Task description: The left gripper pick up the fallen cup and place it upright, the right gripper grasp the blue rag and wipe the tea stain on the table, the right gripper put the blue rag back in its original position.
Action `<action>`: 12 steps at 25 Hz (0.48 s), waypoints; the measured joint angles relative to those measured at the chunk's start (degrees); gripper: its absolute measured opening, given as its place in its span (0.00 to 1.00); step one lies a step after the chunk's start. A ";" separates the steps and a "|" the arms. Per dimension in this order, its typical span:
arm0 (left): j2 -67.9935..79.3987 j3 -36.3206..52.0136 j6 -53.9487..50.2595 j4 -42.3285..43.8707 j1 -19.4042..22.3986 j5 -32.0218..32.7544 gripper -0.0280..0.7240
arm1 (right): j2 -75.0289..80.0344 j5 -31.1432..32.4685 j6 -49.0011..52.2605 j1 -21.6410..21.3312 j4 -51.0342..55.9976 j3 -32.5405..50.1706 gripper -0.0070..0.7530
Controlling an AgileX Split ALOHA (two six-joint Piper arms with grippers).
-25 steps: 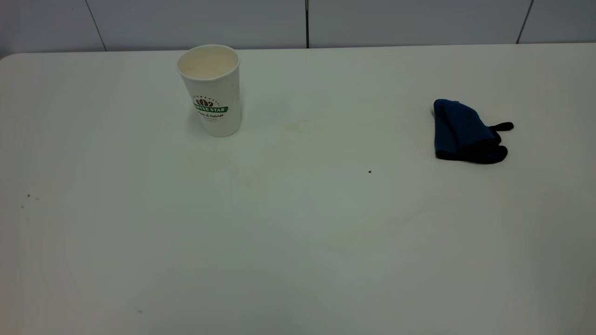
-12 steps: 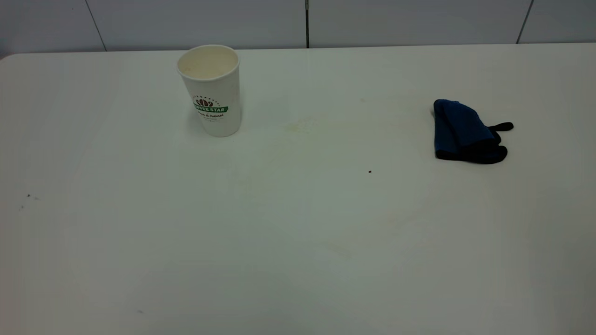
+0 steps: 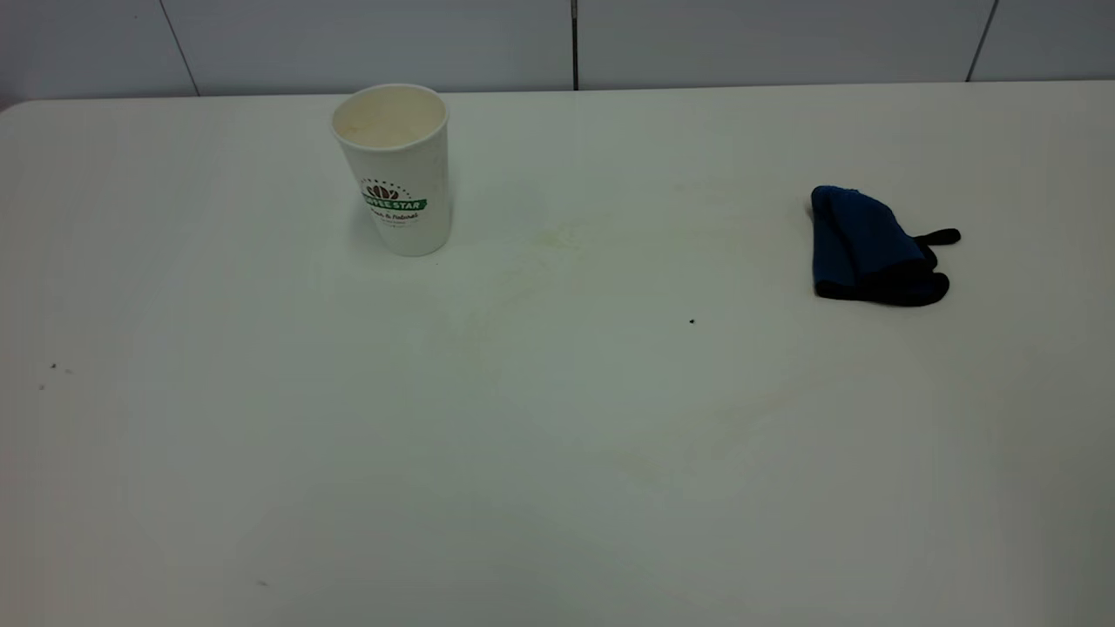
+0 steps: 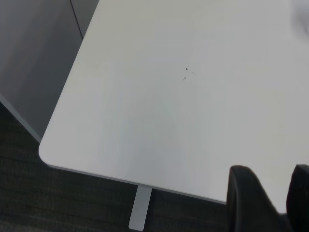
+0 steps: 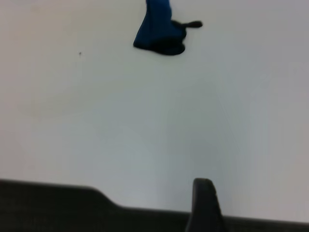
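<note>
The cup point(image 3: 396, 170) stands upright at the back left of the table point(image 3: 261, 435), logo facing me, cream inside showing. The blue rag point(image 3: 867, 248) lies folded at the right, its black loop tab pointing right; it also shows far off in the right wrist view point(image 5: 159, 29). The tea stain point(image 3: 557, 235) is only a faint light-brown smear right of the cup. Neither gripper shows in the exterior view. My left gripper point(image 4: 270, 171) is partly open above the table's near left corner. My right gripper point(image 5: 205, 203) shows at the near table edge, far from the rag.
A tiny black speck point(image 3: 692, 321) lies mid-table, and small dark specks point(image 3: 52, 367) at the left. Fainter yellowish traces point(image 3: 640, 466) lie nearer the front. A grey tiled wall point(image 3: 575, 39) runs behind. The left wrist view shows the table's rounded corner point(image 4: 46, 152) and dark floor.
</note>
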 joint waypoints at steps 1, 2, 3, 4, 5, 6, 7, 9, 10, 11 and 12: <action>0.00 0.00 0.00 0.00 0.00 0.00 0.36 | -1.24 0.00 0.00 -0.52 0.00 0.00 0.76; 0.00 0.00 0.00 0.00 0.00 0.00 0.36 | -2.03 0.00 0.00 -0.99 0.00 0.00 0.76; 0.00 0.00 0.00 0.00 0.00 0.00 0.36 | -2.78 0.00 0.00 -1.26 -0.30 0.00 0.76; 0.00 0.00 0.00 0.00 0.00 0.00 0.36 | -3.42 0.05 0.00 -1.34 -0.30 0.00 0.75; 0.00 0.00 0.00 0.00 0.00 0.00 0.36 | -3.98 0.05 0.00 -1.44 -0.35 0.00 0.75; 0.00 0.00 0.00 0.00 0.00 0.00 0.36 | -4.59 0.05 0.00 -1.52 -0.35 0.00 0.75; 0.00 0.00 0.00 0.00 0.00 0.02 0.36 | -5.04 0.05 0.00 -1.65 -0.35 0.00 0.75; 0.00 0.00 0.00 0.00 0.00 0.02 0.36 | -5.11 0.05 0.06 -2.05 -0.35 0.00 0.75; 0.00 0.00 0.00 0.00 0.00 0.02 0.36 | -5.11 0.05 0.06 -2.31 0.00 0.00 0.75; 0.00 0.00 0.00 0.00 0.00 0.02 0.36 | -5.11 0.05 0.06 -2.52 0.00 0.00 0.75; 0.00 0.00 0.00 0.00 0.00 0.02 0.36 | -5.11 0.05 0.06 -2.75 0.00 0.00 0.75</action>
